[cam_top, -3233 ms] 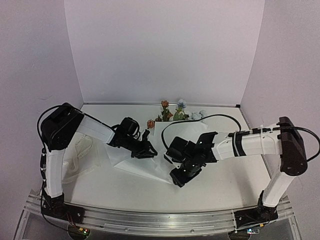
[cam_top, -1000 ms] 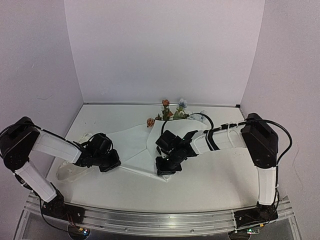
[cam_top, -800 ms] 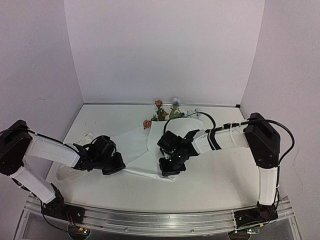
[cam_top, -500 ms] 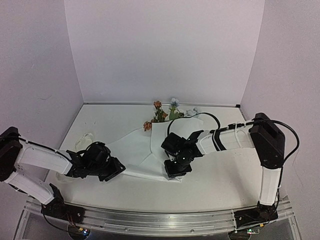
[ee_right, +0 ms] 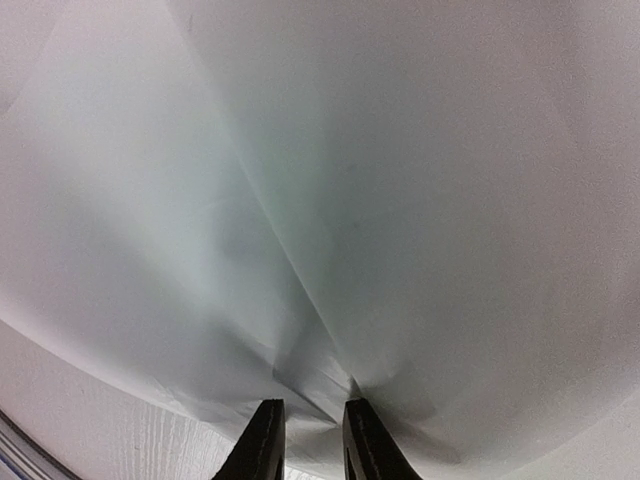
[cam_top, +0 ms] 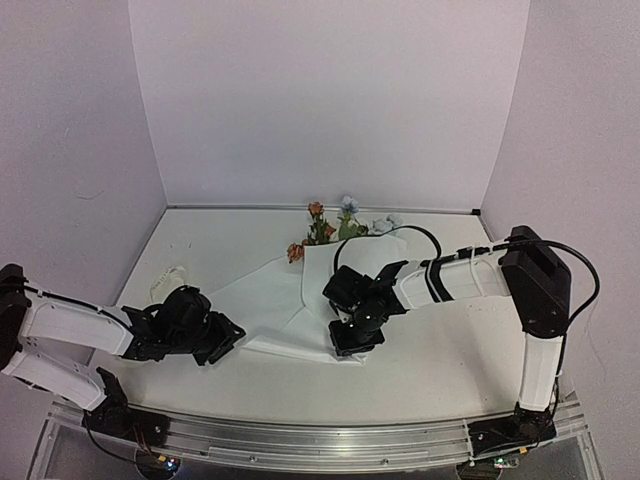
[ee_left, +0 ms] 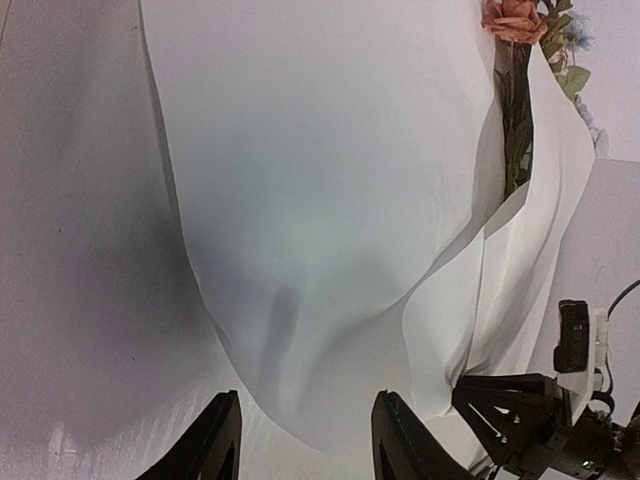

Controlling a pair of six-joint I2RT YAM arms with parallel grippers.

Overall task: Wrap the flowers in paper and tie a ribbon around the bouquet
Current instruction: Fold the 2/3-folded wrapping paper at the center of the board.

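Left pincer (ee_left: 305, 410) hangs open at the paper's (cam_top: 270, 295) left edge, gripping nothing. Right pincer (ee_right: 307, 410) is nearly closed at the fold; can't tell if it's pinching. Flowers (cam_top: 325, 228) poke out the far end. With nothing pinning that flap, it could flop flat on the surface (cam_top: 450, 350).

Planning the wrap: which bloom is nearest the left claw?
The low orange bloom at the paper's edge; the other orange and pale blue blooms sit farther back.

Colours in the wrapping scene.
White paper (cam_top: 265, 290) on white table (cam_top: 470, 340); flowers (cam_top: 325, 228) orange-pink and pale blue, green stems; lilac walls (cam_top: 330, 100).
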